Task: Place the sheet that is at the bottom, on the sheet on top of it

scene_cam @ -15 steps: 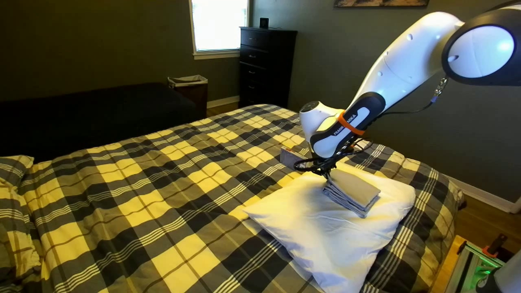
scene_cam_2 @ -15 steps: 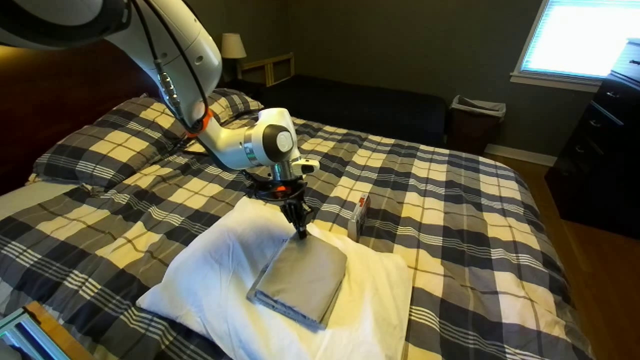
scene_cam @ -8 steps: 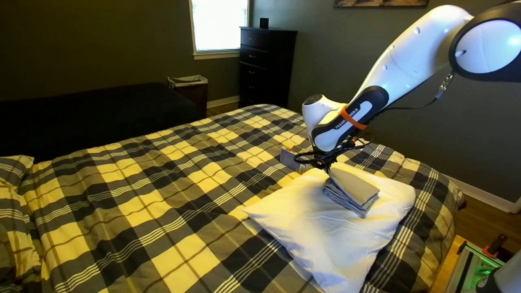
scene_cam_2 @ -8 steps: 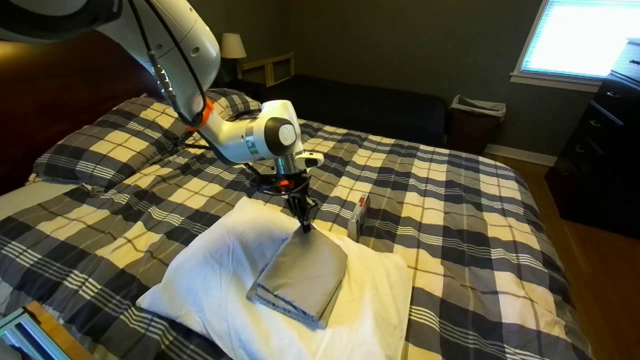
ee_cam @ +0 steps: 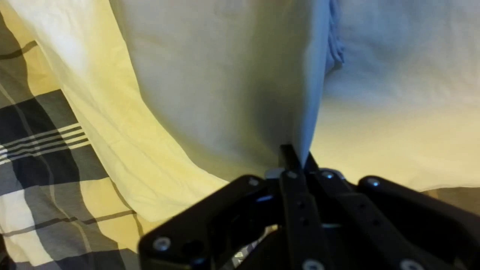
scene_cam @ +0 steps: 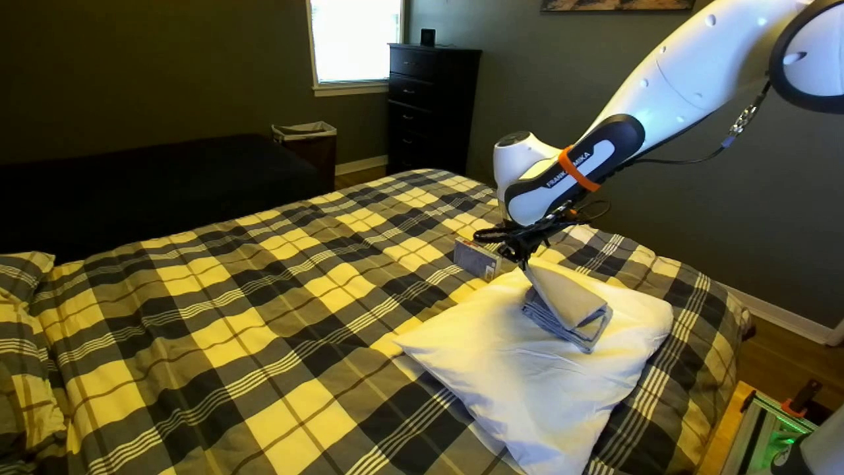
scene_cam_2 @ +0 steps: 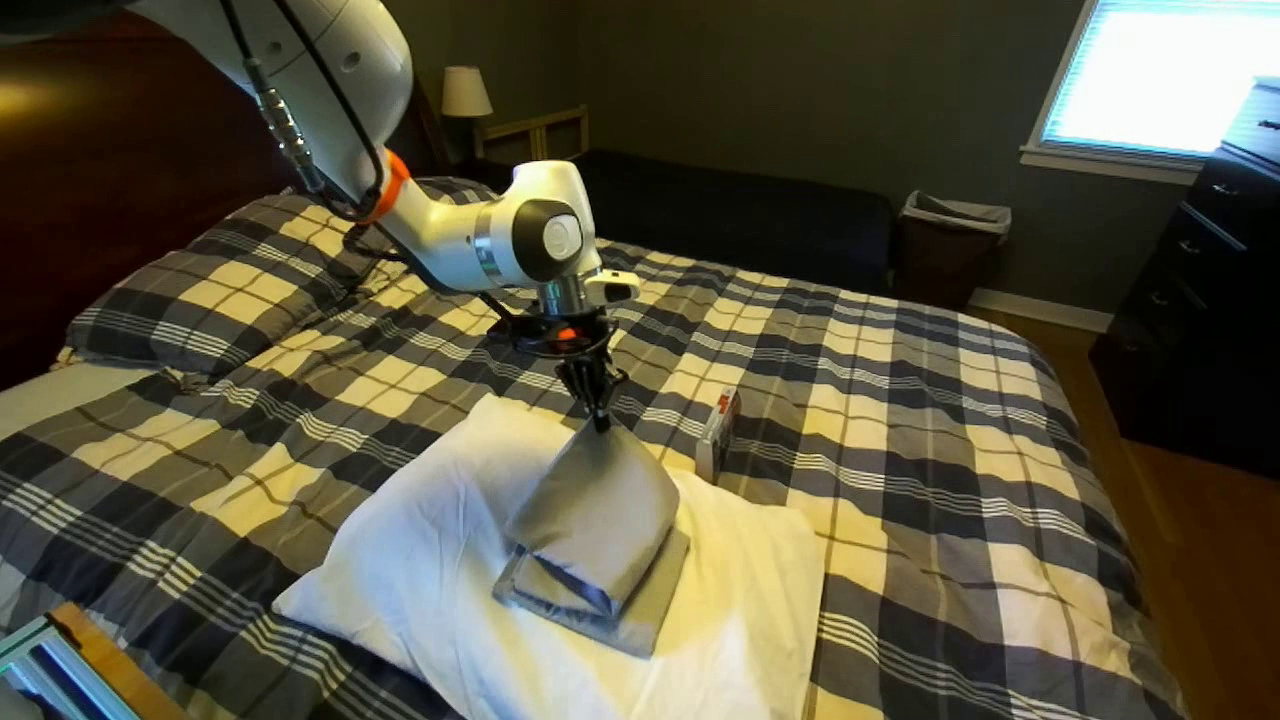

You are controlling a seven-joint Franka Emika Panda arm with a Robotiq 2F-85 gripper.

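Note:
A folded grey sheet lies tilted on more folded grey layers, seen in both exterior views. My gripper is shut on one corner of the upper grey sheet and holds that corner raised. The lower grey sheet shows beneath it, flat on a white pillow. In the wrist view, the fingertips of my gripper pinch the pointed corner of the sheet. Most of the lower sheet's top is hidden by the raised one.
The white pillow lies on a bed with a plaid cover. A small grey box stands on the cover beside the pillow, close to my gripper. Plaid pillows lie at the headboard. A dark dresser stands by the wall.
My gripper has moved up with the sheet's corner in it. The upper sheet has tilted and its opposite edge has drawn back, so more of the lower sheet shows. The pillow and box have not moved.

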